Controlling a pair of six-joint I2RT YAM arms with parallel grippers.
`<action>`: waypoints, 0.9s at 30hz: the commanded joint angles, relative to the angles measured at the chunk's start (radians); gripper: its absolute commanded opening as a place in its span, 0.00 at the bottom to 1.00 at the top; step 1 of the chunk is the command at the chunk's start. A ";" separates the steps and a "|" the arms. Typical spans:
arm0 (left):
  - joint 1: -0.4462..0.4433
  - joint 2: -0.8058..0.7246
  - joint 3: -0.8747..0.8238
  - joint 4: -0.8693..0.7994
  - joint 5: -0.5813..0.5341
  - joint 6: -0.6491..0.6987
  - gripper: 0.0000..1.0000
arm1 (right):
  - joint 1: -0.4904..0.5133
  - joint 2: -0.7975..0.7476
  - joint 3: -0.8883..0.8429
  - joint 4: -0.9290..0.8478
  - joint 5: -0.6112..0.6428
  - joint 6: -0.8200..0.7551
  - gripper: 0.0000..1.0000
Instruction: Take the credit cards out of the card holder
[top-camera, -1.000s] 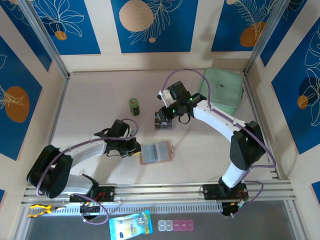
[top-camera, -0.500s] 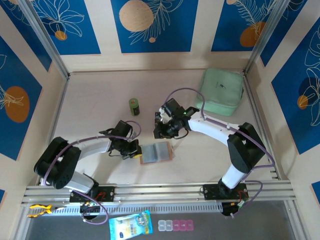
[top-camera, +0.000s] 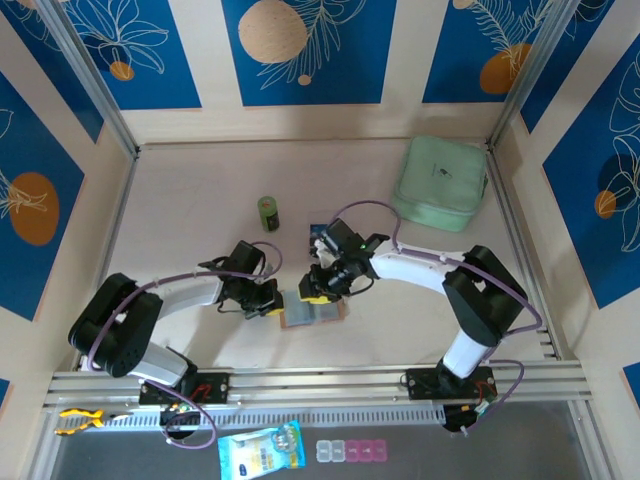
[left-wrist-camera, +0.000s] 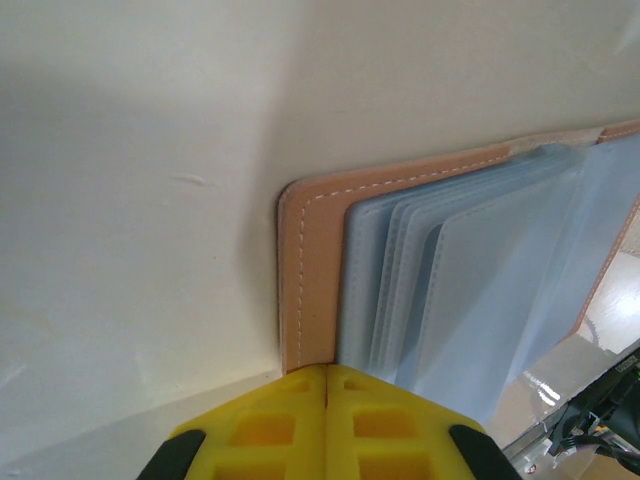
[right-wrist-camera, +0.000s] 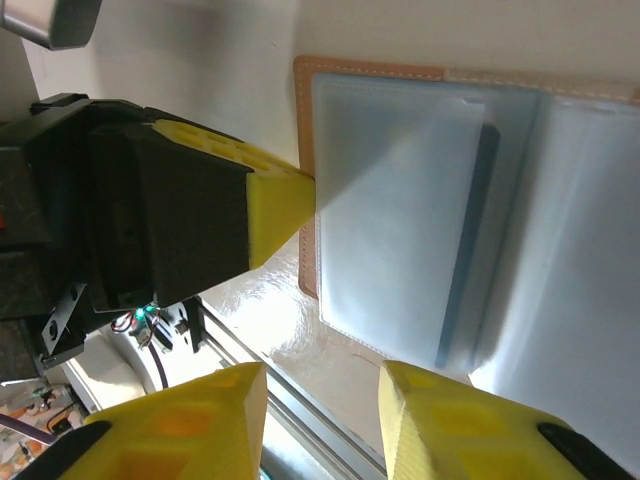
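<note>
The card holder (top-camera: 318, 310) lies open on the table, tan leather rim around pale grey-blue sleeves. My left gripper (top-camera: 272, 300) is shut, and its yellow fingertips (left-wrist-camera: 326, 372) press on the holder's left leather edge (left-wrist-camera: 308, 270). Over the holder's back edge hangs my right gripper (top-camera: 314, 290), open with nothing between its fingers (right-wrist-camera: 210, 420). A blue card edge (right-wrist-camera: 463, 270) shows inside one sleeve of the holder (right-wrist-camera: 400, 200). A dark card (top-camera: 318, 232) lies on the table behind the right arm.
A small green canister (top-camera: 268, 213) stands behind the holder to the left. The mint-green case (top-camera: 440, 182) sits at the back right. The metal rail (top-camera: 330, 385) runs along the near edge, with a blue packet (top-camera: 260, 450) and a pill strip (top-camera: 350, 451) below it.
My right gripper came forward and left from the back onto the holder, its jaws wider than before. The dark card still lies on the table. The left gripper stayed put.
</note>
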 joint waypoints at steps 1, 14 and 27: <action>-0.007 0.012 0.000 -0.014 -0.038 0.023 0.03 | 0.010 0.038 0.007 0.034 -0.061 0.021 0.36; -0.006 -0.009 0.003 -0.038 -0.066 0.033 0.04 | 0.016 0.141 0.065 0.026 -0.070 -0.004 0.28; -0.006 -0.007 0.001 -0.044 -0.065 0.034 0.04 | 0.016 0.189 0.100 -0.064 -0.003 -0.049 0.25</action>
